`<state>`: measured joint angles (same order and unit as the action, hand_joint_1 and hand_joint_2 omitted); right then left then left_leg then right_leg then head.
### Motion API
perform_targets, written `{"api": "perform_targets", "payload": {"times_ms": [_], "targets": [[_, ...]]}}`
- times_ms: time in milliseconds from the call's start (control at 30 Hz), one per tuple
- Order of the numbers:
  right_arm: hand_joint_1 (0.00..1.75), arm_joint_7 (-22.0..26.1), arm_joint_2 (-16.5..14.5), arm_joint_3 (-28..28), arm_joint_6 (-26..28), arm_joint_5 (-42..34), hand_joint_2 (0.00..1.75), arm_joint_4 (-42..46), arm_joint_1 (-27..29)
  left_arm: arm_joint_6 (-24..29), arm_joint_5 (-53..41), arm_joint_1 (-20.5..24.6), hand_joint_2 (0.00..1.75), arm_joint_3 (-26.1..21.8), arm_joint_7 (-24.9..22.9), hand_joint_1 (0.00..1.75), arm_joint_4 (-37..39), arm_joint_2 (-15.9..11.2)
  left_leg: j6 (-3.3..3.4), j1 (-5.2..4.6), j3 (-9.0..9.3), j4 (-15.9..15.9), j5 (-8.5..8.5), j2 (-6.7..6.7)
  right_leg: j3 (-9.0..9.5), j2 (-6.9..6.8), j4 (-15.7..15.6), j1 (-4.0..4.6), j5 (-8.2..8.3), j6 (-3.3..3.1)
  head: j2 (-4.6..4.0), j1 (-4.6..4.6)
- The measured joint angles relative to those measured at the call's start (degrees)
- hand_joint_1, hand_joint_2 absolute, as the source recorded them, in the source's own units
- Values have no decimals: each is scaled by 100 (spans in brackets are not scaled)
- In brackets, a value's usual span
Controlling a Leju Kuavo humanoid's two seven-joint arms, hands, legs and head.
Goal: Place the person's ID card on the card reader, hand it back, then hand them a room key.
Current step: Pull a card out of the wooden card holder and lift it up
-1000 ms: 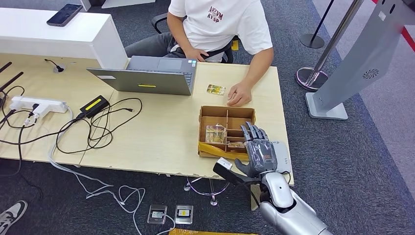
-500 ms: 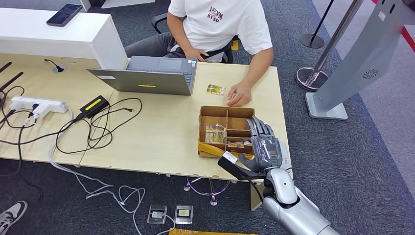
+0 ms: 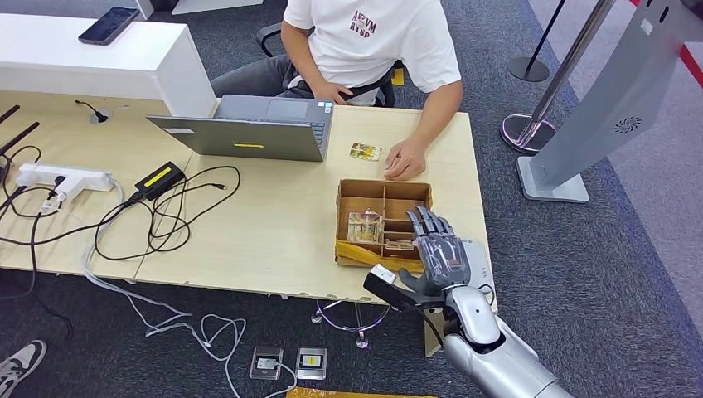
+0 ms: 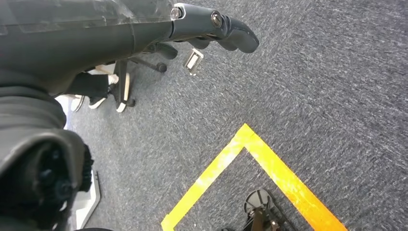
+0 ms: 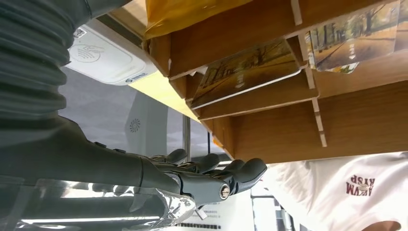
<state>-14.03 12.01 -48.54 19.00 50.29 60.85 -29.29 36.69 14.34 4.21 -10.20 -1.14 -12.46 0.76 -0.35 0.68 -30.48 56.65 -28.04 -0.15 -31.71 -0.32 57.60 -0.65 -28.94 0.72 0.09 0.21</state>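
Observation:
A card with a yellowish picture lies on the table by the person's hand. A wooden divided box holds similar cards in its compartments; the right wrist view shows one such card close up. My right hand hovers with fingers spread and nothing in it, over the box's near right corner and partly over the white card reader. Its fingers stretch out beside the box and the reader. My left hand hangs empty over the floor.
A grey laptop stands open at the table's middle, with cables, a charger and a power strip to its left. The person sits behind the table. A grey kiosk stand is at the right.
My right hand drifted slightly right over the card reader, then came back left. The cards, the box and the person's hand stayed put.

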Motion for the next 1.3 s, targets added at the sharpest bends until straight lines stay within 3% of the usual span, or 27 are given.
{"api": "perform_targets", "payload": {"times_ms": [67, 100, 167, 567, 733, 1000, 1300], "targets": [[135, 31, -26, -11, -42, -23, 175, -17, -13, -7, 2, 4, 0, 1, 16, 0, 0, 8, 0, 0, 0, 0, 0, 0, 0, 0, 0, 0, 0, 0, 0, 0], [166, 45, -37, -18, -61, -34, 175, -27, -20, -9, 2, 6, 0, 2, 26, 0, 0, 12, 0, 0, 0, 0, 0, 0, 0, 0, 0, 0, 0, 0, 0, 0], [175, 66, -54, -38, -86, -46, 175, -46, -35, -15, 1, 9, 0, 3, 52, 0, 0, 16, 0, 0, 0, 0, 0, 0, 0, 0, 0, 0, 0, 0, 0, 1], [175, 36, -75, -74, -110, -156, 175, -141, -79, -32, -11, 17, 0, 54, 184, 0, 0, 89, 0, -1, 1, 0, 0, 0, 0, 0, -1, 0, 0, 0, 0, 0], [165, 32, -75, -74, -96, -160, 175, -178, -102, -60, -12, 18, 0, 108, 197, 0, 0, 115, 0, 0, 1, 0, 0, 0, 0, 0, 0, 0, 0, 0, 0, 0], [175, 31, -75, -74, 6, -164, 175, -219, -98, -71, -60, 19, 0, 148, 249, 0, 0, 157, 0, -1, 2, 0, 0, 0, 0, 1, -1, 0, 0, 0, 0, 1], [175, -37, -73, -52, 623, -155, 175, -214, -62, -38, 2, 19, 0, 239, 558, 0, 0, 327, 0, -1, 1, 1, 0, 1, 0, 1, -1, -1, 0, 0, 0, 1]]}}
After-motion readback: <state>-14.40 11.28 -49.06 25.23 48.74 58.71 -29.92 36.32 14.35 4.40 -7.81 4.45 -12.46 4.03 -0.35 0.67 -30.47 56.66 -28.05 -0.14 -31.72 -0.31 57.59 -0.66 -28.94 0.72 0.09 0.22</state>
